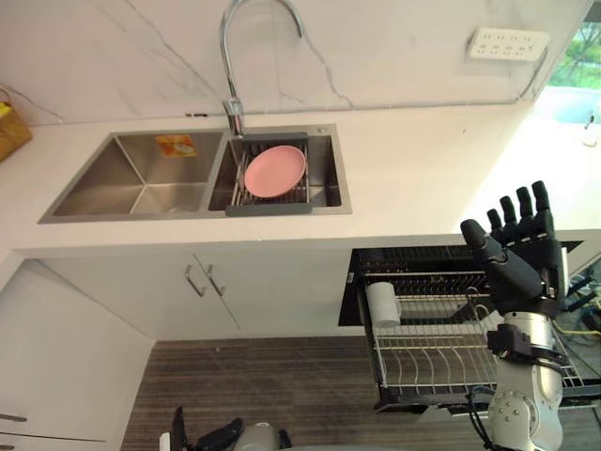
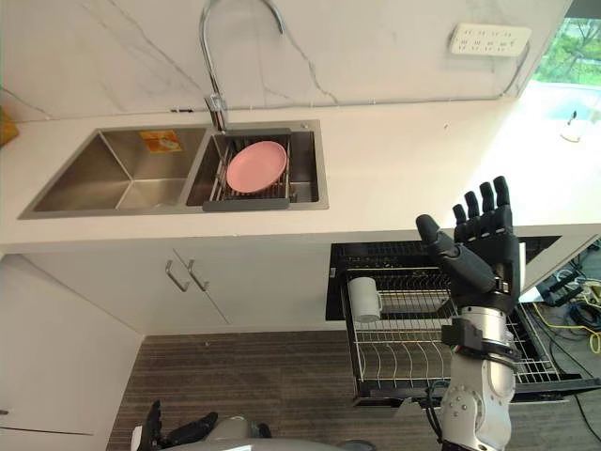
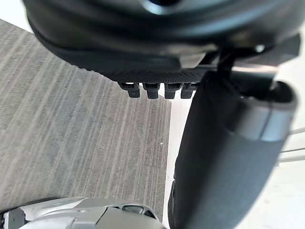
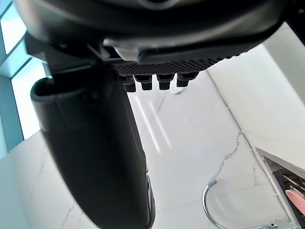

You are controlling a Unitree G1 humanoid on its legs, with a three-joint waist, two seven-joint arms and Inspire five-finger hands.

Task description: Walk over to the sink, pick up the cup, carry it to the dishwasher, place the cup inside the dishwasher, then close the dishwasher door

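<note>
The white cup is resting in the pulled-out wire rack of the dishwasher, a smooth cylinder with a small handle, tucked into the rack's 9 o'clock end. The rack is thin chrome wire, with rows of prongs running across it. The dishwasher's dark mouth is gaping under the counter edge at 12 o'clock from the cup.

At 3 o'clock from the cup, the right hand is hovering above the rack, palm upright and fingers pointing straight up side by side. Its thumb is angling out toward 10 o'clock, and it is holding nothing. The left hand is hanging low at 8 o'clock over the grey striped floor, fingers loose and empty.

At 11 o'clock from the cup, the brushed-steel double sink is sitting in the matt white countertop. A round pink plate is leaning in a wire drainer basket in the basin nearer the dishwasher. An arched chrome tap is curving above it, against the veined marble wall. A white socket strip is fixed to that wall at 1 o'clock. Plain white cabinet doors with slim metal handles are showing below the sink.
</note>
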